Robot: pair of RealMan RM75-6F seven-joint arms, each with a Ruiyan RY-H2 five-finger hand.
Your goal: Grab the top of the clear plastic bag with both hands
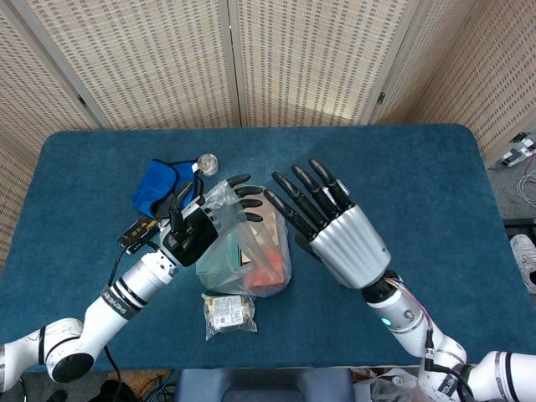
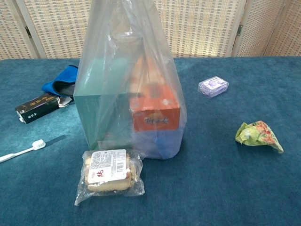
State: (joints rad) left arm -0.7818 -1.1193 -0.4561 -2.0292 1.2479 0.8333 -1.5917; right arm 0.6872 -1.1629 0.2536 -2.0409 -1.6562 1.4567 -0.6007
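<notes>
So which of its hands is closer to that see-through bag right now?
The left. The left hand is at the top of the clear plastic bag, fingers on the plastic. The right hand hovers open beside the bag, apart from it.
</notes>
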